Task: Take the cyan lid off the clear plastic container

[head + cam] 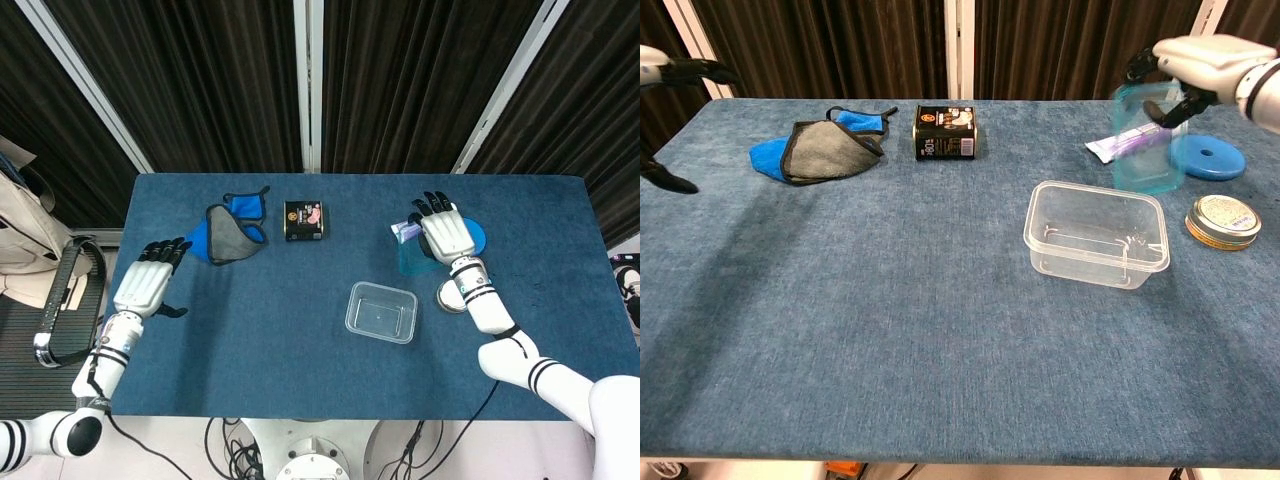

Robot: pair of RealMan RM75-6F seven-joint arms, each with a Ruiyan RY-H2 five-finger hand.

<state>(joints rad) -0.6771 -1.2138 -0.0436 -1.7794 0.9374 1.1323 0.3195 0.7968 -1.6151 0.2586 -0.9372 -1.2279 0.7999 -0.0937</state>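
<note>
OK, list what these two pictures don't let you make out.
- Left hand: in the chest view the left edge cuts off all but dark fingertips.
- Tube: partly behind the cyan lid in the chest view; under the right hand in the head view.
- Lid's lower edge: whether it touches the table is unclear in either view.
- Small box: print too small to read.

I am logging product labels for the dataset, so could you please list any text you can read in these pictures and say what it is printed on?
No text can be read.
Black tin: printed label on its front and top, too small to read.
Purple-and-white tube: print blurred, partly behind the cyan lid held by the right hand.
Round gold tin: patterned top, no legible words.
</note>
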